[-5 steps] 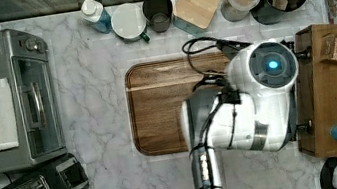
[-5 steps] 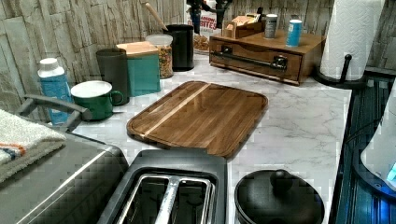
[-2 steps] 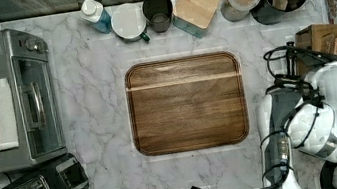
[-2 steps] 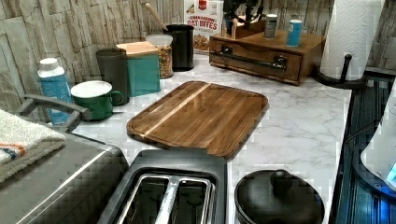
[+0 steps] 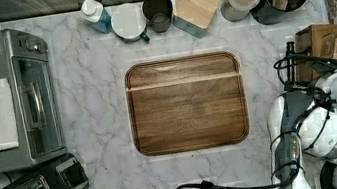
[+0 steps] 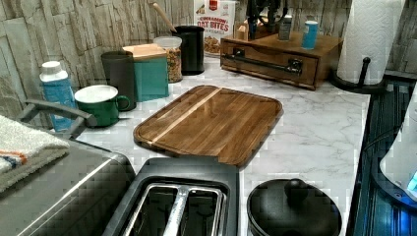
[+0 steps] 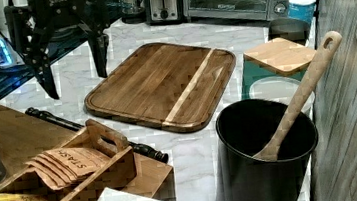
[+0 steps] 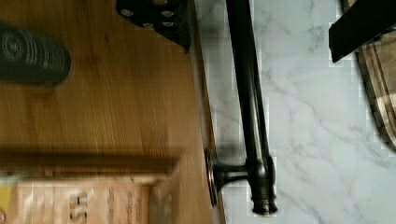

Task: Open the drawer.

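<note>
Fingers [image 7: 100,58] on the gripper [image 7: 75,73] are spread wide with nothing between them, which we get from the right view; they hang above the handle [image 7: 94,130], not touching it. Left view gives us what the right view can't: the drawer [image 6: 268,63] front, medium-brown wood, flush with its cabinet [image 6: 324,46], beyond the cutting board [image 6: 211,123]. Wrist view shows the handle's black bar [image 8: 250,102] and one post up close.

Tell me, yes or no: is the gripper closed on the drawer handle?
No. In the right view the gripper hangs open above the marble, apart from the handle of the drawer.
</note>
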Robot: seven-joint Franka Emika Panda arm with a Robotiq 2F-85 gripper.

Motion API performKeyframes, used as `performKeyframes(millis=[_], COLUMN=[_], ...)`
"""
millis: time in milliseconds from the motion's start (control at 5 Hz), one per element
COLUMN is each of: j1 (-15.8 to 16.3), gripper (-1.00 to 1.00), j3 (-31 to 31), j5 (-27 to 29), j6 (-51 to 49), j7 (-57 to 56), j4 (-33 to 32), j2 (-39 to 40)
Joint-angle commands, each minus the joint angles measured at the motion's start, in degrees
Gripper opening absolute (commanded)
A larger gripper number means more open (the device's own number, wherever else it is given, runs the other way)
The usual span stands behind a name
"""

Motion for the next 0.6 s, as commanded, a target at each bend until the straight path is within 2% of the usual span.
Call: performKeyframes(millis=[200,400,600], j1=[3.8,1.8,1.5], gripper=[1.00,1.00,1.00], j3=[3.1,3.1,1.7], j5=[-8.2,-7.2,-9.3], j6=[-3.9,1.2,5.1], j7=[4.0,3.3,4.1], j4=[4.8,2.8,1.4], j2=[3.3,4.6,5.4])
